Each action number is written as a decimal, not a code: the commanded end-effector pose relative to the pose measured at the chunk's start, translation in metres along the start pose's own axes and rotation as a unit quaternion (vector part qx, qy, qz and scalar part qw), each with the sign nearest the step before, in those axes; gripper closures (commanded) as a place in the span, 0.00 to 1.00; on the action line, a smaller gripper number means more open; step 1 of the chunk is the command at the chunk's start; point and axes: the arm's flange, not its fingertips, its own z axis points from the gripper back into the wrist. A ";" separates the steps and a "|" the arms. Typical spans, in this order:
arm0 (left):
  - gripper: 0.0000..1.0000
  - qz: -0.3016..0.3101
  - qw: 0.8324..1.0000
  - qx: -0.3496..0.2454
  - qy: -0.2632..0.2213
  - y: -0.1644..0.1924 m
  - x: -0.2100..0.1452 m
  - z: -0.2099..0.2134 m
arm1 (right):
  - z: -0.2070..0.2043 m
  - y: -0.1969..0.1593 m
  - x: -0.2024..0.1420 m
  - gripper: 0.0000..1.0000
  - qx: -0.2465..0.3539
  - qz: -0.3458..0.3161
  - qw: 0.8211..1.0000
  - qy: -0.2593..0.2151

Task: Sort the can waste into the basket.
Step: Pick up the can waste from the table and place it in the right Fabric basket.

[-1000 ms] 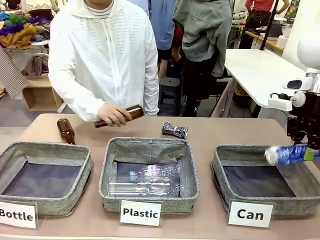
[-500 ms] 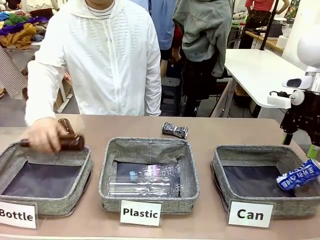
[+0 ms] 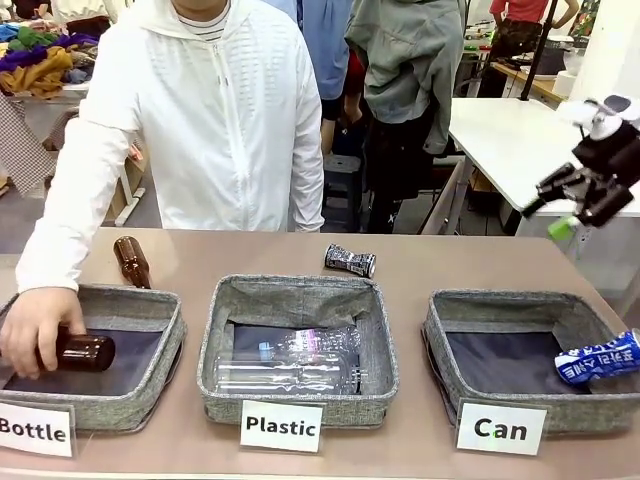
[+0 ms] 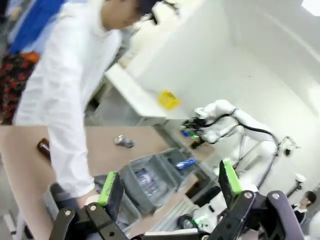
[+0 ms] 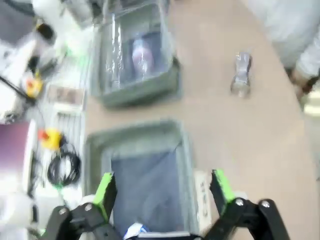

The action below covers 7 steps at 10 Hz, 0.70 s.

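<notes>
The blue and white can (image 3: 598, 357) lies on its side in the grey basket signed "Can" (image 3: 440, 330), against its right wall. The crushed dark can (image 3: 350, 261) rests on the table behind the middle basket. My right gripper (image 3: 548, 208) hangs open and empty, high above the Can basket's right side. In the right wrist view the open gripper (image 5: 163, 190) looks down on that basket (image 5: 95, 150), with the blue can (image 5: 135, 231) at the bottom edge and the crushed can (image 5: 241, 75) farther off. My left gripper (image 4: 170, 182) is open with nothing between its fingers.
The "Plastic" basket (image 3: 225, 380) holds a clear plastic bottle (image 3: 290, 362). A person's hand (image 3: 35, 330) holds a brown bottle (image 3: 85, 352) inside the "Bottle" basket (image 3: 150, 300). Another brown bottle (image 3: 131, 262) lies behind it. The person stands at the far edge.
My right gripper opened and the blue can dropped into the Can basket; the gripper then rose and tilted. The person carried a brown bottle left into the Bottle basket.
</notes>
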 end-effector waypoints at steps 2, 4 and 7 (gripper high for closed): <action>0.00 -0.011 0.999 -0.034 -0.012 0.047 0.019 0.032 | 0.004 -0.044 -0.019 0.00 0.049 -0.143 0.940 -0.305; 0.00 0.007 0.999 -0.029 -0.026 0.054 0.018 0.026 | 0.004 -0.055 -0.040 0.00 0.064 -0.205 0.916 -0.338; 0.00 0.002 1.000 -0.022 -0.015 0.054 0.021 0.006 | -0.004 -0.050 -0.045 0.00 0.072 -0.150 0.947 -0.276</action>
